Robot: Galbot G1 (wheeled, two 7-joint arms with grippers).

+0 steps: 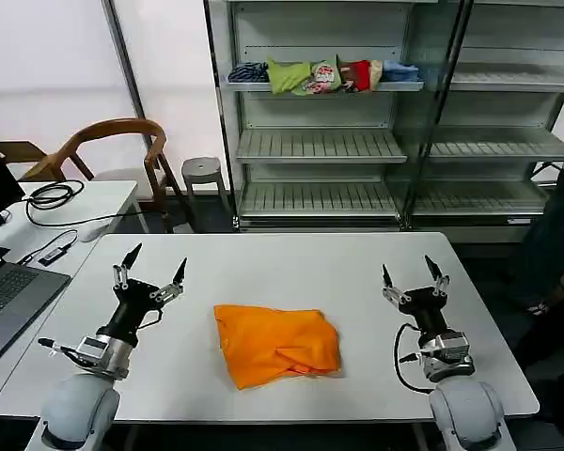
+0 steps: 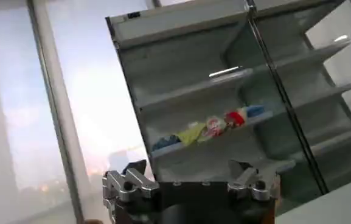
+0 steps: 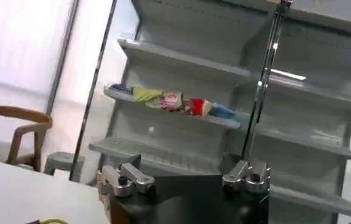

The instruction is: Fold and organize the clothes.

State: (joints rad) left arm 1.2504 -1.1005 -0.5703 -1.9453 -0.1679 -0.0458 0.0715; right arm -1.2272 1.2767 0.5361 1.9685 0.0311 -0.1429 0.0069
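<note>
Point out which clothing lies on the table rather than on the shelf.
The orange T-shirt, crumpled on the table between both open grippers; the multicoloured heap sits on the shelf behind.

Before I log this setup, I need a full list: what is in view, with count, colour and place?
Bright orange cotton T-shirt: one, orange, crumpled at the centre of the table.
White rectangular table: one, white, directly before the robot.
Heap of garments: one, green, red and blue, on an upper shelf.
Grey metal shelving unit: one, grey, behind the table.
Brown wooden chair: one, brown, far left.
Small grey stool: one, grey, beside the chair.
White side desk: one, white, far left, with black cables.
Laptop: one, dark, left edge.
Left gripper: one, black, open, raised over the table left of the shirt.
Right gripper: one, black, open, raised right of the shirt.
</note>
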